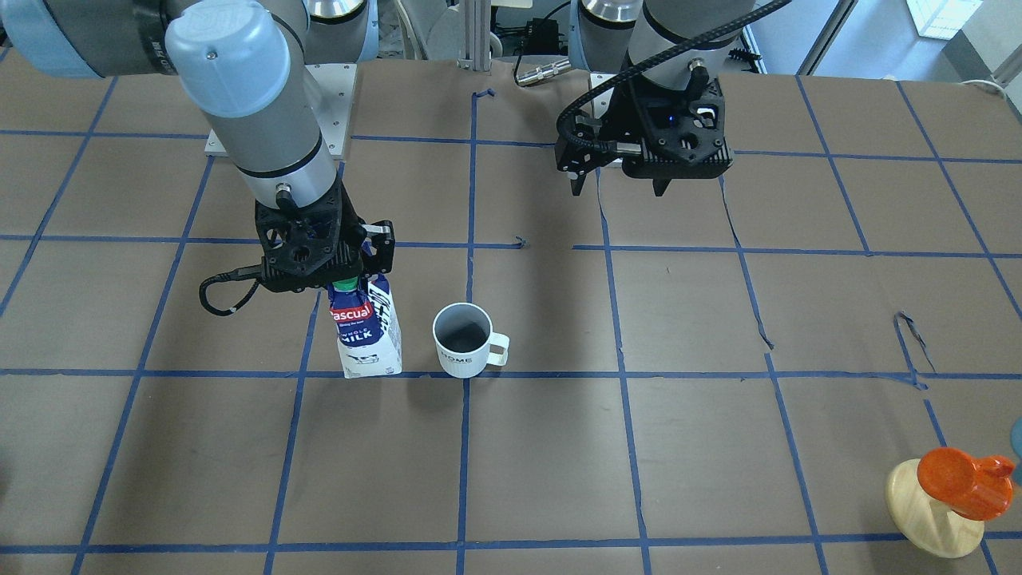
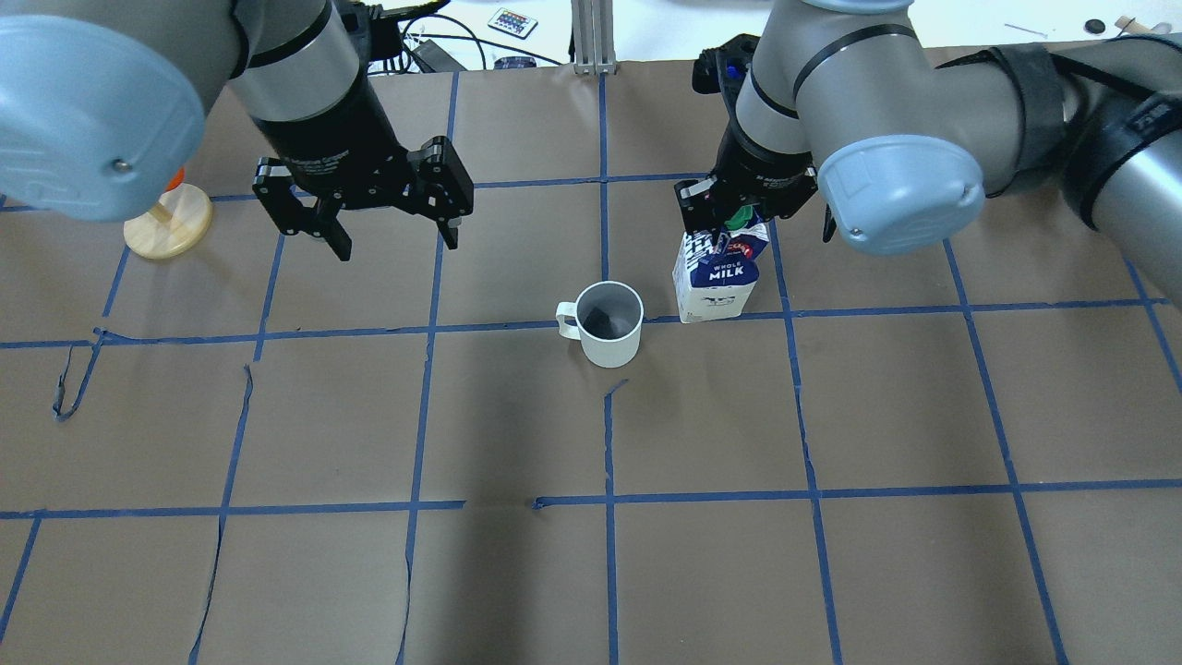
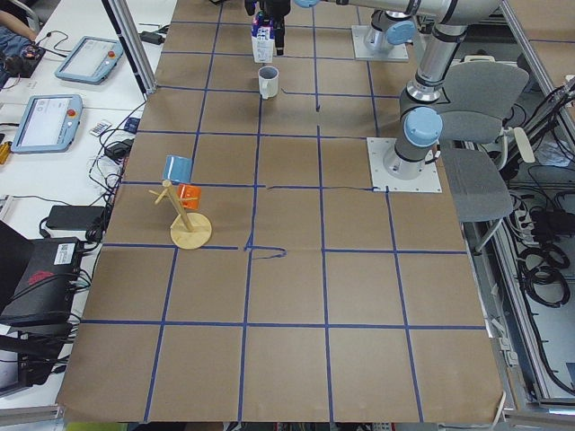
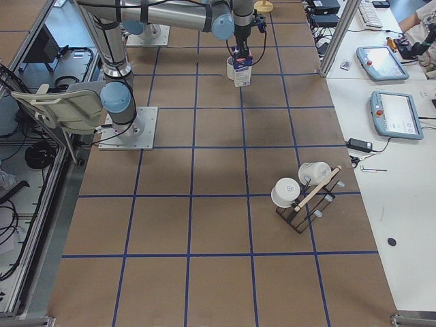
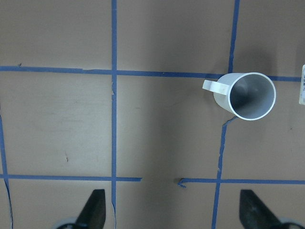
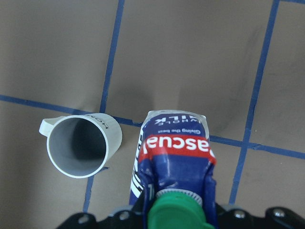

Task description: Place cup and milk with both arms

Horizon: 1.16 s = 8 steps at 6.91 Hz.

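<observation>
The right tool (image 1: 357, 275) is clamped on the gable top of the dark blue and white milk carton (image 1: 369, 335), which hangs directly beneath it just above the brown paper-covered bench (image 1: 559, 463) (a high grip probably lets the base settle flat). The white ceramic cup (image 1: 463, 339) stands just beside that tool. The left tool (image 2: 397, 242) hangs wide open and empty, well apart from both.

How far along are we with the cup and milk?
Done: the white mug stands upright on the table, with the open left gripper hovering clear of it. In hand: the right gripper is closed on the top of the milk carton, which is still held above the table beside the mug, not touching. Left: set down the carton, release it and withdraw.
</observation>
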### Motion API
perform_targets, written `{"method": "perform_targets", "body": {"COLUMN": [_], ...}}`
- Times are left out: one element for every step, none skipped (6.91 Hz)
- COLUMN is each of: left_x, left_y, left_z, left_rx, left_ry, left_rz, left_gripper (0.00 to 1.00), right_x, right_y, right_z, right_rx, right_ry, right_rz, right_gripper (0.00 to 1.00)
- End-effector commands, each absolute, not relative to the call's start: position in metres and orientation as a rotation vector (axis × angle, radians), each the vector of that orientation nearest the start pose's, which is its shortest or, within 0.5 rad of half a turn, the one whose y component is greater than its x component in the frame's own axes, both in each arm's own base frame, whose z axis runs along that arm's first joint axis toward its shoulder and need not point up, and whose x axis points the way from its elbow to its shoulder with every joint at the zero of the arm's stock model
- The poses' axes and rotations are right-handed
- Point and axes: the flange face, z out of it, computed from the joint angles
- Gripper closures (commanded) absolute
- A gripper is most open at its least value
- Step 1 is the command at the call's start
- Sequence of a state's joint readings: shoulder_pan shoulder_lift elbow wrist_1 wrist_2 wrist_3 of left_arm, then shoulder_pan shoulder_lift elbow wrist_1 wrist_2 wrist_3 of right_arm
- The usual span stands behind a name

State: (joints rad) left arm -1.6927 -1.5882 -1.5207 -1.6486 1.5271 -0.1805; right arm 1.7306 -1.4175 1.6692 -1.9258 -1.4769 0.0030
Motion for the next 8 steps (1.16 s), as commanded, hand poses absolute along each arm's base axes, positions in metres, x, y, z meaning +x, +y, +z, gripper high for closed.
{"method": "perform_targets", "body": {"left_x": [-0.159, -0.159, -0.159, -0.156, -0.158, -0.158, -0.159, -0.159], "left_y": [-0.479, -0.481, -0.481, -0.481, -0.484, -0.488, -0.487, -0.488], "left_z": [0.501, 0.498, 0.497, 0.500, 0.501, 0.502, 0.503, 0.502], "left_rx": [-0.016, -0.018, -0.013, -0.018, -0.014, -0.011, -0.008, -0.011], "left_ry": [3.186, 3.184, 3.188, 3.187, 3.186, 3.187, 3.187, 3.189], "left_rz": [0.043, 0.043, 0.038, 0.030, -0.011, -0.053, -0.055, -0.053], "left_gripper": [0.00, 0.00, 0.00, 0.00, 0.00, 0.00, 0.00, 0.00], "right_x": [0.245, 0.249, 0.253, 0.253, 0.253, 0.253, 0.254, 0.254], "right_y": [-0.530, -0.536, -0.540, -0.541, -0.541, -0.541, -0.542, -0.542], "right_z": [0.381, 0.372, 0.360, 0.358, 0.352, 0.351, 0.346, 0.344], "right_rx": [-0.085, -0.076, -0.053, 0.006, 0.014, 0.073, 0.116, 0.110], "right_ry": [3.027, 2.998, 2.980, 2.979, 2.985, 2.983, 2.984, 2.987], "right_rz": [-0.140, -0.161, -0.123, -0.114, -0.087, -0.075, -0.054, -0.046], "right_gripper": [0.70, 0.70, 0.69, 0.69, 0.69, 0.69, 0.68, 0.67]}}
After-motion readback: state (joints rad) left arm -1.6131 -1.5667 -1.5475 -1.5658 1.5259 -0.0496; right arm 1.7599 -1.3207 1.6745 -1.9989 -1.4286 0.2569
